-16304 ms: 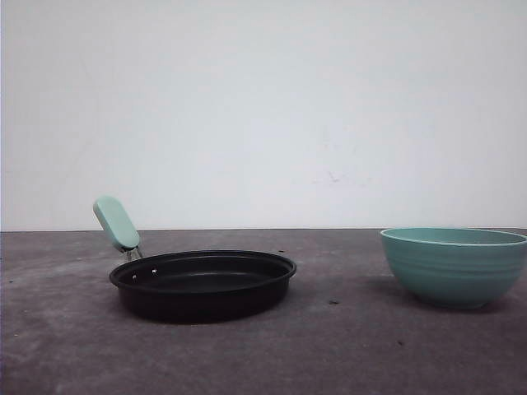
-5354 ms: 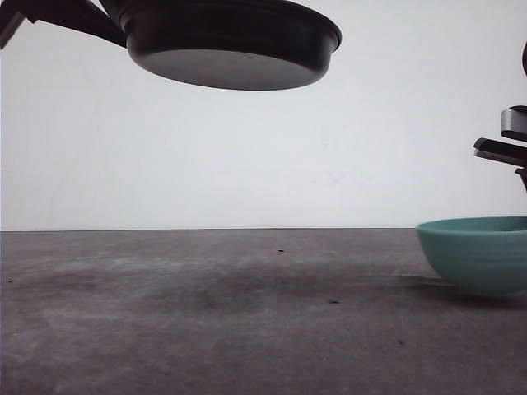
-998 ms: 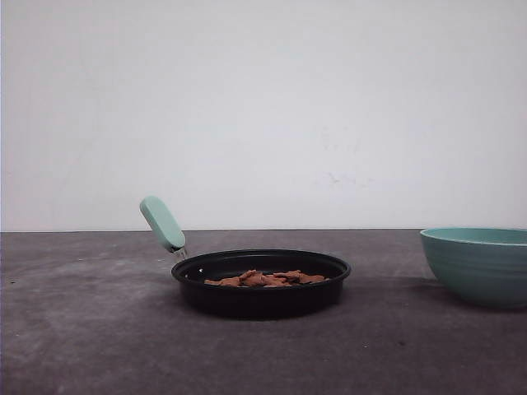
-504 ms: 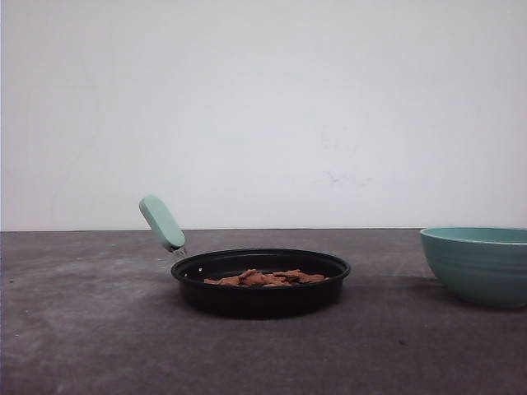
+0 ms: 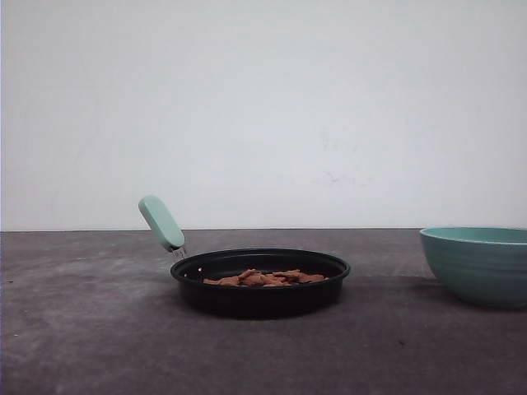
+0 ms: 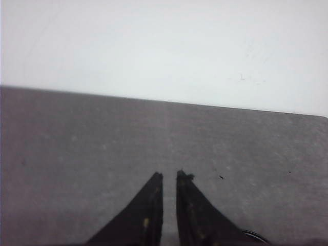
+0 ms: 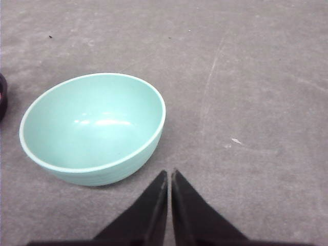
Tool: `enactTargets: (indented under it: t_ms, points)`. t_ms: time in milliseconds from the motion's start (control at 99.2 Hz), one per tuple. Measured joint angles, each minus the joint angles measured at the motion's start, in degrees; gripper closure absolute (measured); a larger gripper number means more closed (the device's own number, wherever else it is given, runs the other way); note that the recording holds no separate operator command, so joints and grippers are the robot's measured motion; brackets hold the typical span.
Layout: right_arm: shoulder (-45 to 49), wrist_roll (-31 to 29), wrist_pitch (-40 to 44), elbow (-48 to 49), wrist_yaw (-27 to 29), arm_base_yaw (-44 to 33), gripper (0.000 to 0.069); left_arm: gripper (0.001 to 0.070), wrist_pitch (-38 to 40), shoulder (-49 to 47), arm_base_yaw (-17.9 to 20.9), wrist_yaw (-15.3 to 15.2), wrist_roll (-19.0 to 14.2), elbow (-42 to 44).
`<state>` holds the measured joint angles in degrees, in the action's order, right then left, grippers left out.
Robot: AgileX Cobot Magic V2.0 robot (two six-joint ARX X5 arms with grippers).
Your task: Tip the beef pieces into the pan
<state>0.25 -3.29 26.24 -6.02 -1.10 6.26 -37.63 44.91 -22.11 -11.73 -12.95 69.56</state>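
Observation:
The black pan [image 5: 259, 295] rests on the grey table near the middle, its mint-green handle [image 5: 161, 223] rising to the back left. Reddish-brown beef pieces [image 5: 265, 278] lie heaped inside it. In the left wrist view my left gripper [image 6: 169, 175] hovers over bare table, its fingers shut with a thin gap and nothing between them. In the right wrist view my right gripper [image 7: 168, 172] is shut and empty, just beside the teal bowl [image 7: 92, 128]. A sliver of the pan's edge [image 7: 1, 100] shows at that view's border.
The teal ribbed bowl [image 5: 478, 265] stands empty at the right edge of the table. Bare grey tabletop [image 5: 82, 329] lies left of and in front of the pan. A white wall backs the table.
The pan, first empty and farther left, then lifted high, now rests on the table with beef in it. Nothing has moved over the last second.

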Motion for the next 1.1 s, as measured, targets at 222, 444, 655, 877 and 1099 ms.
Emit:
enactTargets:
  t_ms: [222,444,655,877,1099]
  points:
    - [0.0,0.0,0.0,0.0,0.0,0.0,0.0681,0.0687,9.7,-11.4,7.5,4.3,5.1,-10.8]
    - [0.0,0.0,0.0,0.0,0.0,0.0,0.0681,0.0687,21.8,-30.3,11.5,8.8,6.8,-45.0]
    - [0.0,0.0,-0.1,0.0,-0.2,0.0,0.0681,0.0687,19.6,-44.5,13.5,13.4,5.2,-63.0]
    - [0.0,0.0,-0.2,0.1,-0.2,0.0,0.0681,0.0687,17.6,-44.7,13.7,10.6,5.2,-64.6]
    - [0.0,0.0,-0.3,0.1,-0.2,0.0,0.0681,0.0687,17.6,-44.6,13.9,7.4,5.5,-64.6]
